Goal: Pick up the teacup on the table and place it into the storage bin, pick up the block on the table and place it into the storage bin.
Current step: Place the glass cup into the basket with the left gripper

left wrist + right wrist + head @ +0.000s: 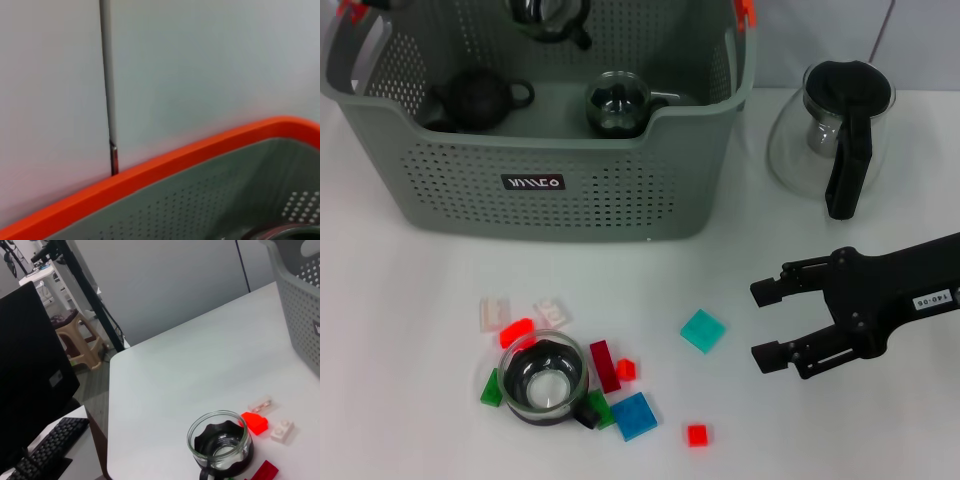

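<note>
Teacup [544, 379]: glass cup with a dark insert, seen standing upright on the desk [410, 330], not yet lifted. It is placed well ahead of the right gripper's jaws, among the scattered blocks.
Blocks: all are seen on the desk, none in the bin. A teal block [702, 330] lies nearest the jaws, just ahead of the tips. A small red block [697, 435] lies near, off to the lower-jaw side. A blue block [634, 416], a dark red block [604, 365] and a green block [491, 389] are crowded against the cup.
Storage bin [550, 185]: placed on the desk well beyond the jaws. Two dark or glass teaware pieces are seen inside and a third is held over it by the left gripper; none of them can be identified as the task's cup.
Right gripper [758, 322]: jaws spread wide, nothing between them, held well above the desk and pointed toward the cluster.
Left gripper: not seen in any view. Its wrist camera is faced at the bin's orange clip [150, 175] and the wall; jaw state cannot be told.
Glass carafe [832, 135]: stands well apart, behind the right arm.
Progress: judged under way. Both the cup and the block placements remain undone.
</note>
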